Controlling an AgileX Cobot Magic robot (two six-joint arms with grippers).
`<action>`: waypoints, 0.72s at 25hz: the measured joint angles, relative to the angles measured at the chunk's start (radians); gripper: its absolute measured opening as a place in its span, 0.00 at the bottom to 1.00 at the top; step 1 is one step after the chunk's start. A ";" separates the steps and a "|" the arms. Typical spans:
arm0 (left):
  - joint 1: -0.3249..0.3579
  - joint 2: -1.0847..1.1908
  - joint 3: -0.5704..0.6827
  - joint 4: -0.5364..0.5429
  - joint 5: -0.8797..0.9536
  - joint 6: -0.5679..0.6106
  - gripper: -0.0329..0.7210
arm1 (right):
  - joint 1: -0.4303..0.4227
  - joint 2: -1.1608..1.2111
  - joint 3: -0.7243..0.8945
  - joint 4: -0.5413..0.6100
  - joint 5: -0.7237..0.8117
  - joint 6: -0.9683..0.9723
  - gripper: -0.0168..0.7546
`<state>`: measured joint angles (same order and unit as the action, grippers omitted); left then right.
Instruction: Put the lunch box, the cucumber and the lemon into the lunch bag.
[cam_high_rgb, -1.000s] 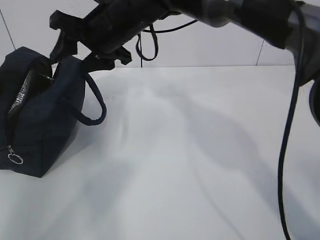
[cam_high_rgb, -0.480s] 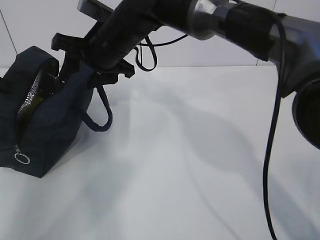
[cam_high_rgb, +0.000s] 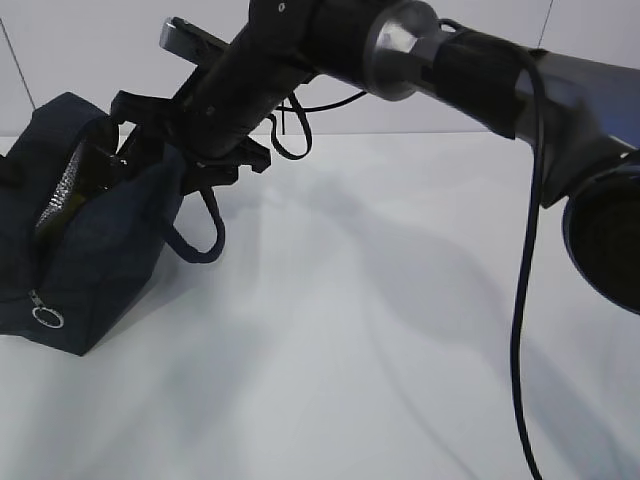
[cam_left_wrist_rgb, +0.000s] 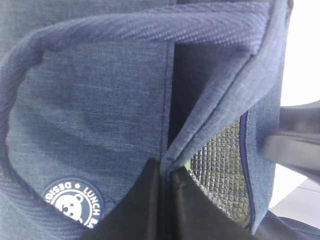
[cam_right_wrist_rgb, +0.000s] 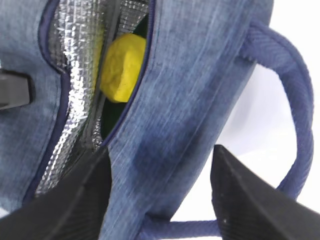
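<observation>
yellow lemon (cam_right_wrist_rgb: 122, 67) lies inside the lunch bag (cam_right_wrist_rgb: 200, 75).

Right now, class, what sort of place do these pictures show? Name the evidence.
Probably a robot test bench, not a kitchen: a bare white table against a plain white wall, with a cabled robot arm working at one navy lunch bag.

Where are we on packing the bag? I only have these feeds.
The lemon already lies inside the lunch bag, seen through its open zipper against the silver lining. No cucumber or lunch box is left on the table; something green shows beside the lemon, though neither item can be confirmed inside. The right tool is open astride the bag's side wall; the left tool pinches fabric.
</observation>
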<state>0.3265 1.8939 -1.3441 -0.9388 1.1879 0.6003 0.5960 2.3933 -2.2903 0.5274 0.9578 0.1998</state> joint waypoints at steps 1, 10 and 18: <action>0.000 0.000 0.000 0.002 0.000 0.000 0.03 | 0.000 0.000 0.000 -0.002 -0.005 0.003 0.63; 0.000 0.000 0.000 0.002 0.000 0.000 0.03 | 0.000 0.022 0.000 -0.021 -0.020 0.017 0.63; 0.000 0.000 0.000 -0.002 0.000 0.000 0.03 | 0.000 0.022 0.000 -0.023 -0.018 0.019 0.63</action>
<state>0.3265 1.8939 -1.3441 -0.9410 1.1879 0.6003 0.5960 2.4153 -2.2903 0.5041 0.9400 0.2186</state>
